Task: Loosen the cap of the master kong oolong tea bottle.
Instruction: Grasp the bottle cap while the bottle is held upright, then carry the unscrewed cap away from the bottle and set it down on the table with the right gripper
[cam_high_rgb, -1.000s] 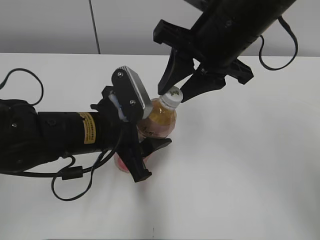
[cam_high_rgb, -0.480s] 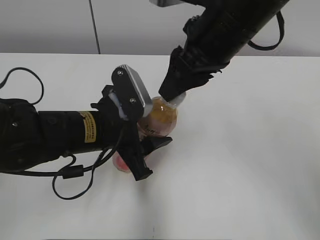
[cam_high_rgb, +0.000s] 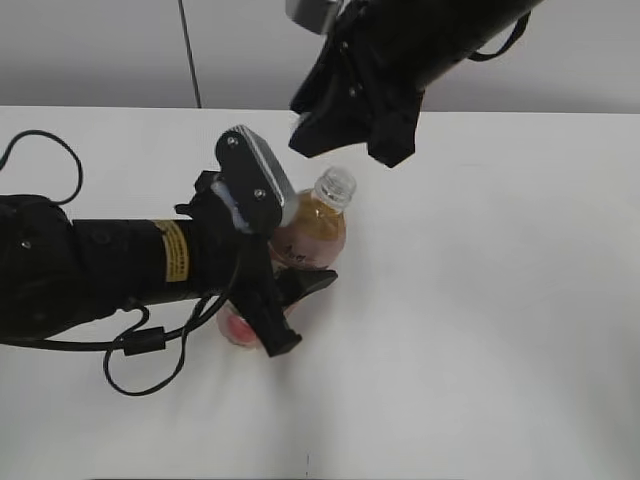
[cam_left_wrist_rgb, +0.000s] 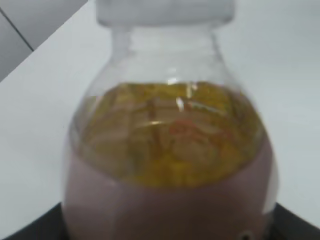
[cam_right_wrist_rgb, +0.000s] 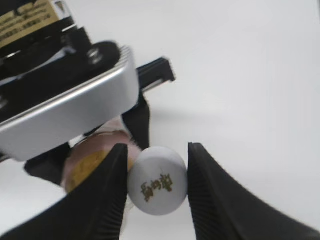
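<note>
Bottle: the tea bottle (cam_high_rgb: 308, 232) stood on the white desk (cam_high_rgb: 500, 300), slightly tilted, its pink label low in the left wrist view.
Left claw (cam_high_rgb: 285, 300): clamped around the bottle's middle.
Cap (cam_right_wrist_rgb: 158, 180): white, dark mark on top, between the right claw's fingers.
Right claw (cam_right_wrist_rgb: 157, 175): raised above the bottle's neck, clamped on the cap.

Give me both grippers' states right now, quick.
Left gripper: shut on the bottle, holding its body.
Right gripper: closed on the cap, lifted clear of the bottle's neck.
</note>
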